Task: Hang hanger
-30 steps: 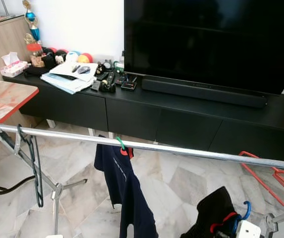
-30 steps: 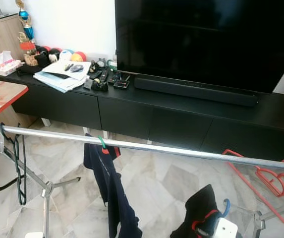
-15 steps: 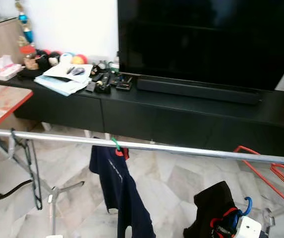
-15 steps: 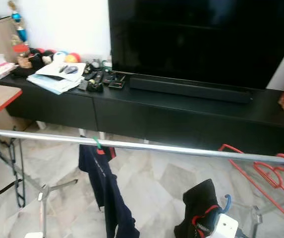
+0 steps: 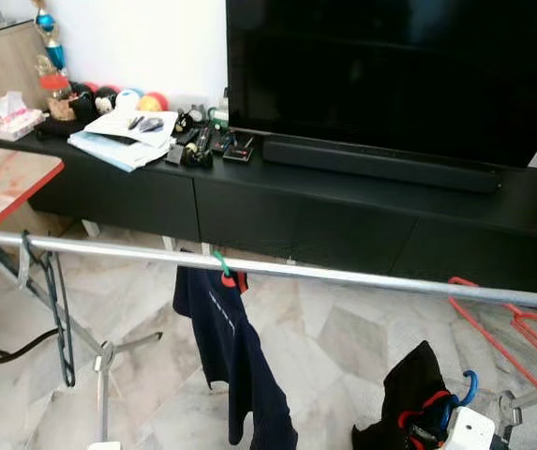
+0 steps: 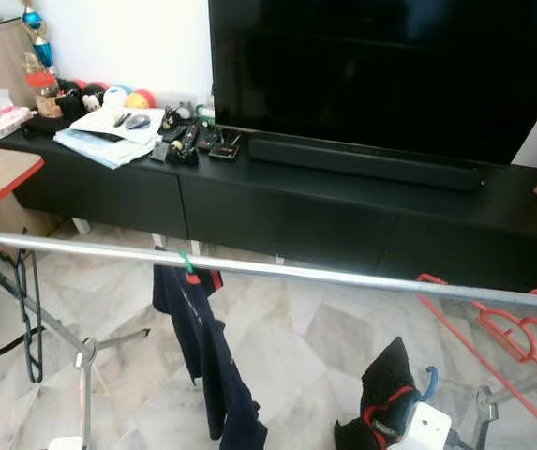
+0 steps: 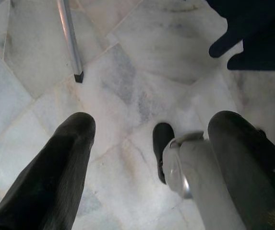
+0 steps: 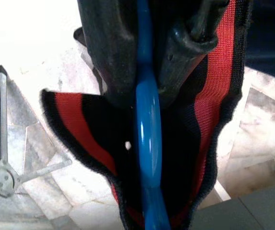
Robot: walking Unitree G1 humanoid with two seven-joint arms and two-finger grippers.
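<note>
right gripper (image 8: 144,62) clamps blue hanger (image 8: 147,143); below rail (image 5: 343,276)

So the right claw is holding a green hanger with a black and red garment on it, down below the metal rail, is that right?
Not quite: the hanger in the right claw is blue, not green. The right wrist view shows its blue neck clamped between the black fingers, with the black and red garment on it. The green hanger already hangs on the metal rail, carrying a navy shirt.

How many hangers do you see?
4: a black hanger at the rail's left end, a green hanger holding the navy shirt, a red hanger at the right end, a blue hanger in the right end effector.
</note>
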